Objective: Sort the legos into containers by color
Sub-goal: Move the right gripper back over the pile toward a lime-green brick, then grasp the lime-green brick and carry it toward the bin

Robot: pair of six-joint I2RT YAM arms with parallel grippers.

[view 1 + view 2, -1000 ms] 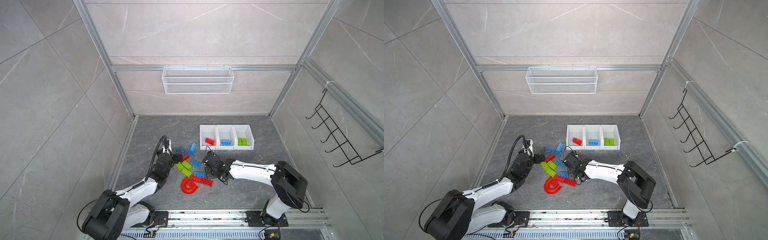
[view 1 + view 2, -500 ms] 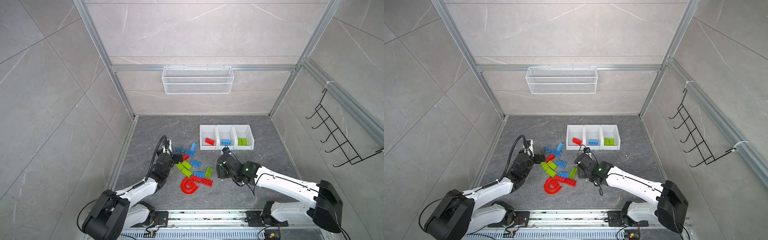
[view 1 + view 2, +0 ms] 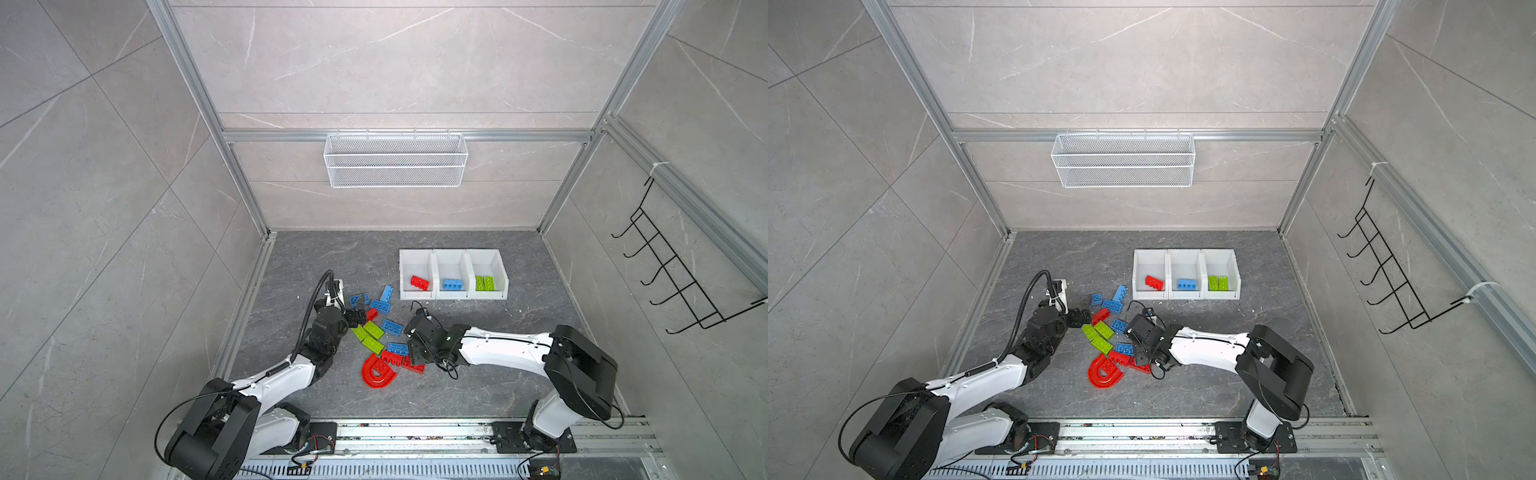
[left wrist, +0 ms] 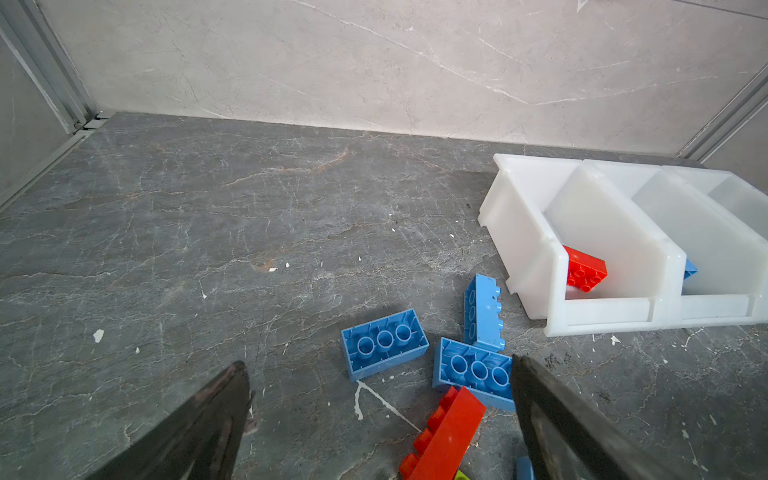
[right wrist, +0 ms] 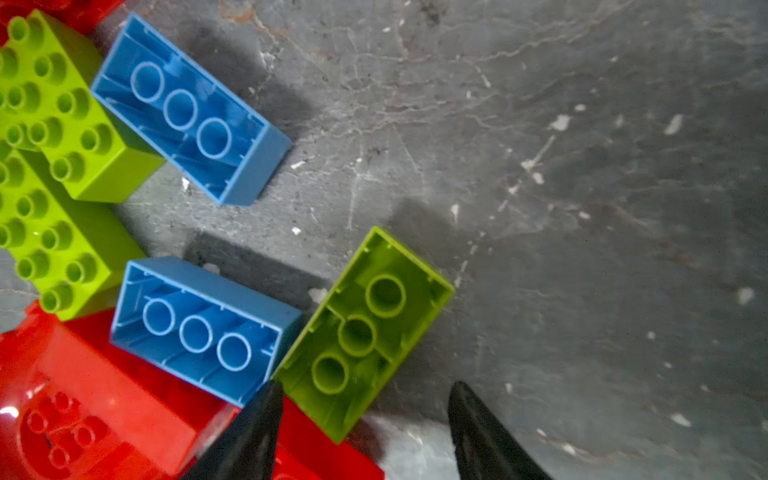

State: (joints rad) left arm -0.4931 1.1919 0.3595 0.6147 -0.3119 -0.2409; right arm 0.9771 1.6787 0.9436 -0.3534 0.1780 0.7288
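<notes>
Right wrist view: the right end effector (image 5: pixel 365 390) has its fingers apart, straddling one end of an upturned lime green lego (image 5: pixel 361 332) on the tabletop (image 5: pixel 582 166) (not pinched). The left end effector (image 4: pixel 380 361) gapes wide near blue legos (image 4: pixel 384 343). The containers (image 3: pixel 451 259) hold red, blue and green bricks, one color each.

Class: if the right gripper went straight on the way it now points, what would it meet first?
Probably the upturned lime green brick, lying ahead of the right gripper in line with its open jaws; depth is uncertain.
</notes>
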